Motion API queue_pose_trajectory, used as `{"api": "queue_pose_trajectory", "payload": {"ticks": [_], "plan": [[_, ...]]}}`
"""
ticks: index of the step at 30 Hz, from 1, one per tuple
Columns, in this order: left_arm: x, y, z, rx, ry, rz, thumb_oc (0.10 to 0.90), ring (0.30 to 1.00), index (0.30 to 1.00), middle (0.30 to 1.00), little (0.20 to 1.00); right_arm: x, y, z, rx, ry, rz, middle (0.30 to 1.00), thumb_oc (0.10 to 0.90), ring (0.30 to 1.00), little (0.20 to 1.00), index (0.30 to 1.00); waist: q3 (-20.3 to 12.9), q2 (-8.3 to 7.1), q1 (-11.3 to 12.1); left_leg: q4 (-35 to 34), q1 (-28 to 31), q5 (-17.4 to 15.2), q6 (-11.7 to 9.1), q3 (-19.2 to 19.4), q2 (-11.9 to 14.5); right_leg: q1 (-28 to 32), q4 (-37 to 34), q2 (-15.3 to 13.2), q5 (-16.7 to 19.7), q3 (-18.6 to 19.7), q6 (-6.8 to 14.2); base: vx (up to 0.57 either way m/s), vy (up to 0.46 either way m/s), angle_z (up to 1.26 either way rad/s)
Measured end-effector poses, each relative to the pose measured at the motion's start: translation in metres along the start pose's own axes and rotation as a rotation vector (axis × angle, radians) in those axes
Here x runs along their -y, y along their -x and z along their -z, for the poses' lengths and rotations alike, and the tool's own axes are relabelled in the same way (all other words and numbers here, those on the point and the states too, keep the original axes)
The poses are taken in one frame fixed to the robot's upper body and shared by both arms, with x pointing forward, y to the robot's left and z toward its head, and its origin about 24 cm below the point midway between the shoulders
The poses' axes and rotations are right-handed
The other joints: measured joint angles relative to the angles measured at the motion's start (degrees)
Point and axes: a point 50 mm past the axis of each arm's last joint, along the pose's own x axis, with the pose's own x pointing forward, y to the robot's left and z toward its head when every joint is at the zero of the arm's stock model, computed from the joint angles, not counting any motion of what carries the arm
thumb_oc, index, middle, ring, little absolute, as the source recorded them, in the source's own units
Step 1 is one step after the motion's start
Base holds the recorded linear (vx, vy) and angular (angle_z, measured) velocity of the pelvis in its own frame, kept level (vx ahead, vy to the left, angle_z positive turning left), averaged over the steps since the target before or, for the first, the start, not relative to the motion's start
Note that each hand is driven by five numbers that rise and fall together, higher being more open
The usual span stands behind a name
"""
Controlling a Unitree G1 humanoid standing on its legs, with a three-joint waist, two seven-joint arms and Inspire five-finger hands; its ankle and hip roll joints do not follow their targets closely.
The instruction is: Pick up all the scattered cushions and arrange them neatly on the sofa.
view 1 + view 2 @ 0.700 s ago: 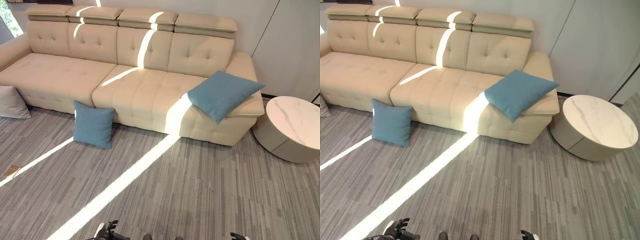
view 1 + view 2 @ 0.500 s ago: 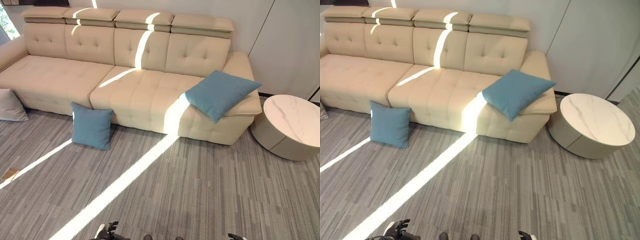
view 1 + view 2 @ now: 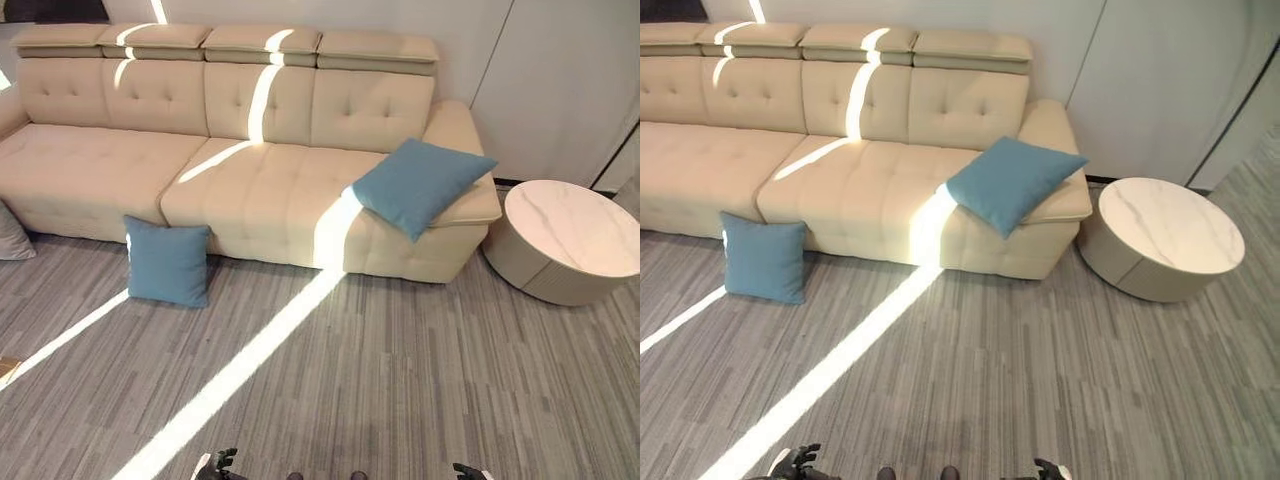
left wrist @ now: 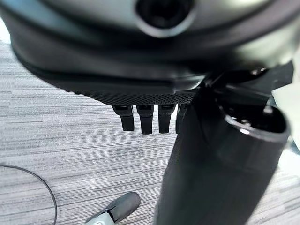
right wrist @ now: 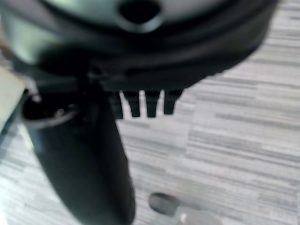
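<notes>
The left robot hand (image 3: pixel 216 464) hangs low, near the robot's own body, above the grey striped carpet floor (image 3: pixel 400 380); in its wrist view the fingers (image 4: pixel 146 119) point straight down, relaxed, and hold nothing. The right robot hand (image 3: pixel 466 471) is on the other side at the same low place, and its fingers (image 5: pixel 140 103) are also straight and loose, with nothing between them. Both robot hands are well apart from the cushions. A bright band of sunlight crosses the carpet diagonally and continues up over the seat and the backrest. Farther ahead stands the long beige upholstered sofa (image 3: pixel 250 180) with tufted seats and padded headrests. One square blue fabric cushion (image 3: pixel 168 261) stands upright on the floor, leaning against the front of the sofa near its middle. A second blue fabric cushion (image 3: pixel 421 185) lies tilted on the sofa's right end, partly on the seat and partly on the armrest. At the far left, a pale grey cushion (image 3: pixel 10 236) is on the floor beside the sofa front, cut by the edge of the view. To the right of the sofa, just beside its armrest, stands a round low table (image 3: pixel 570 235) with a white marble-like top.
</notes>
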Motion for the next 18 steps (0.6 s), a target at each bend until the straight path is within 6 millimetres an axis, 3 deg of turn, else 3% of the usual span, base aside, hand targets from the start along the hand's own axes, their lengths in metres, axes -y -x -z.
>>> {"api": "queue_pose_trajectory", "payload": {"ticks": [7,10,11,13,14,15,18], "plan": [[0.003,-0.001,-0.005,0.009,0.006,0.007,0.800,0.900,0.900,0.900,0.900,0.000,0.003,0.016,-0.049,0.011,-0.002,0.900,0.800,0.900,0.900,0.900,0.32,0.04,-1.25,0.50,-0.60,0.36,-1.26,-1.46,0.73,0.89,-0.87,1.08,1.02,-1.64,-0.91,0.00,-0.129,0.07],[-0.002,-0.005,-0.018,0.033,0.009,-0.006,0.800,0.900,0.900,0.900,0.900,-0.004,0.002,0.010,-0.035,0.001,-0.010,0.900,0.800,0.900,0.900,0.900,1.88,-1.31,-1.22,8.55,-5.64,-0.14,-2.80,-4.55,0.35,0.45,-0.91,0.08,0.64,-1.62,-2.52,-0.05,-0.134,0.33],[-0.005,-0.007,-0.033,0.063,0.025,-0.018,0.800,0.900,0.900,0.900,0.900,-0.005,0.000,-0.001,-0.005,0.003,-0.011,0.900,0.800,0.900,0.900,0.900,4.00,-2.18,-1.49,17.60,-10.79,-0.24,-3.60,-6.25,-0.02,0.10,-0.57,-0.61,0.49,-1.63,-3.10,0.02,-0.080,0.30],[-0.007,-0.009,-0.047,0.103,0.034,-0.030,0.800,0.900,0.900,0.900,0.900,-0.005,-0.002,-0.013,0.024,0.007,-0.008,0.900,0.800,0.900,0.900,0.900,5.63,-2.86,-0.61,23.61,-13.97,0.59,-5.65,-7.11,-0.15,0.15,-0.24,-1.48,0.70,-1.37,-4.82,0.07,-0.028,0.07],[-0.006,-0.009,-0.052,0.117,0.037,-0.034,0.800,0.900,0.900,0.900,0.900,-0.004,-0.002,-0.019,0.043,0.007,0.002,0.900,0.800,0.900,0.900,0.900,6.11,-3.10,0.02,26.23,-15.53,-0.28,-5.62,-7.38,0.23,0.63,-0.85,-1.37,0.75,-1.22,-5.44,0.14,0.000,-0.14],[-0.006,-0.009,-0.051,0.114,0.035,-0.034,0.800,0.900,0.900,0.900,0.900,-0.004,-0.003,-0.021,0.049,0.006,0.003,0.900,0.800,0.900,0.900,0.900,6.05,-2.93,-0.15,26.26,-15.63,-0.44,-5.39,-7.55,0.36,1.44,-1.73,-1.20,0.74,-1.30,-5.48,0.28,0.051,-0.10],[-0.004,-0.010,-0.054,0.119,0.028,-0.030,0.800,0.900,0.900,0.900,0.900,-0.004,-0.003,-0.025,0.067,0.020,0.003,0.900,0.800,0.900,0.900,0.900,6.10,-2.92,-0.05,17.33,-15.00,-0.19,-5.22,-8.55,0.89,1.28,-1.87,-1.13,0.76,-1.28,-5.55,0.15,0.068,-0.03]]}}
